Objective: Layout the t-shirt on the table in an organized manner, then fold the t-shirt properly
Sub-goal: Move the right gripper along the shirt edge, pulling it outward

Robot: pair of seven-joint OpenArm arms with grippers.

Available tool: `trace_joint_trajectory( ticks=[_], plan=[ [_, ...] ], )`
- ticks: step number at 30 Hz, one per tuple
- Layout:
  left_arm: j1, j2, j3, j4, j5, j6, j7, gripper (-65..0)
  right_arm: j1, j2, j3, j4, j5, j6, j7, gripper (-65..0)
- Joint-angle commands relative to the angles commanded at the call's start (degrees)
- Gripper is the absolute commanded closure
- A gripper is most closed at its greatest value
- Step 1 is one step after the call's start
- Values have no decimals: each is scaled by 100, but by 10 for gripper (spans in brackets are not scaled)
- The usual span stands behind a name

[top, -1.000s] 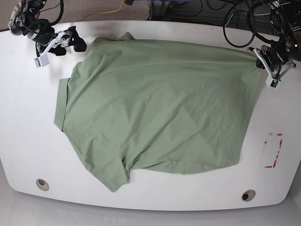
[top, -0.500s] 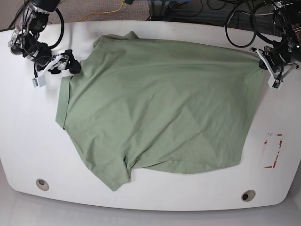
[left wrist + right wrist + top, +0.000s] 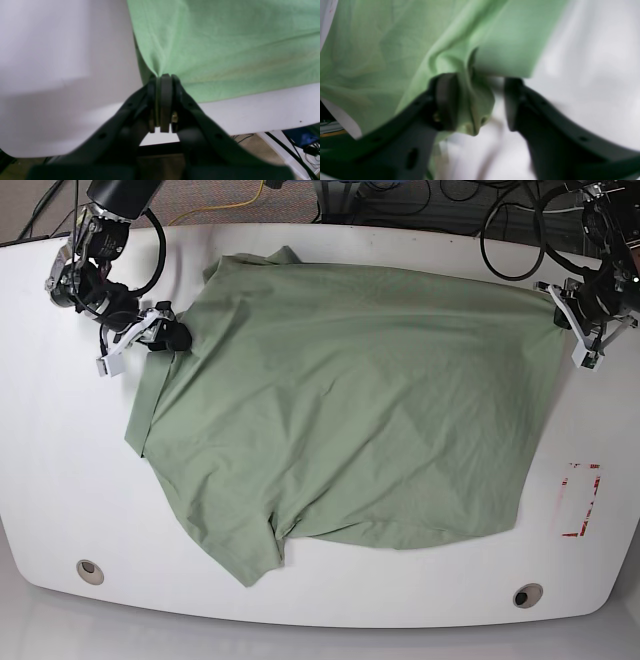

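The pale green t-shirt [image 3: 350, 400] lies spread on the white table [image 3: 60, 480], back up, with a sleeve at the left and the hem at the right. My left gripper [image 3: 556, 295] is at the shirt's far right corner. The left wrist view shows it [image 3: 161, 77] shut on the edge of the t-shirt [image 3: 225, 37]. My right gripper [image 3: 172, 336] is at the shirt's upper left, by the sleeve. In the right wrist view its jaws [image 3: 477, 100] stand open around a raised bunch of the t-shirt [image 3: 395, 37], with one finger [image 3: 446, 100] against the cloth.
A red tape rectangle [image 3: 580, 500] marks the table's right side. Two grey grommet holes [image 3: 90, 570] [image 3: 527, 595] sit near the front edge. Black cables [image 3: 510, 230] lie behind the table's back edge.
My right gripper has come down from the table's back left corner and in onto the shirt by the sleeve. The shirt's left side has shifted slightly right. The left gripper has barely moved.
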Motion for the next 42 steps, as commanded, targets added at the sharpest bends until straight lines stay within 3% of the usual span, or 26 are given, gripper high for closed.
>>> trace_joint_trajectory(
  ticks=[4,10,15,20,24,28,33,35,42],
  plan=[
    [-9,0,0,0,0,0,0,0,35,53,0,0,-26,0,0,-27],
    [-18,9,0,-123,0,26,0,0,229,360,-132,422,-18,0,-9,-40],
    [-229,9,0,-308,0,26,0,0,695,703,-835,466,-26,-347,-105,-40],
    [-273,0,9,-431,0,35,0,0,1248,721,-1380,396,-35,-708,-105,-40],
    [-448,0,0,-466,0,35,0,0,1670,712,-1679,105,-35,-840,-88,-46],
    [-501,0,0,-466,0,35,0,0,1960,712,-1793,-176,-35,-875,-88,-185],
    [-598,0,9,-466,0,35,0,0,1837,765,-1758,105,26,-822,-185,-465],
    [-642,0,9,-475,9,35,0,0,1547,774,-1644,519,26,-822,-281,-498],
    [-712,0,35,-475,9,35,0,0,246,633,-993,1714,325,-725,-571,-503]
  ],
)
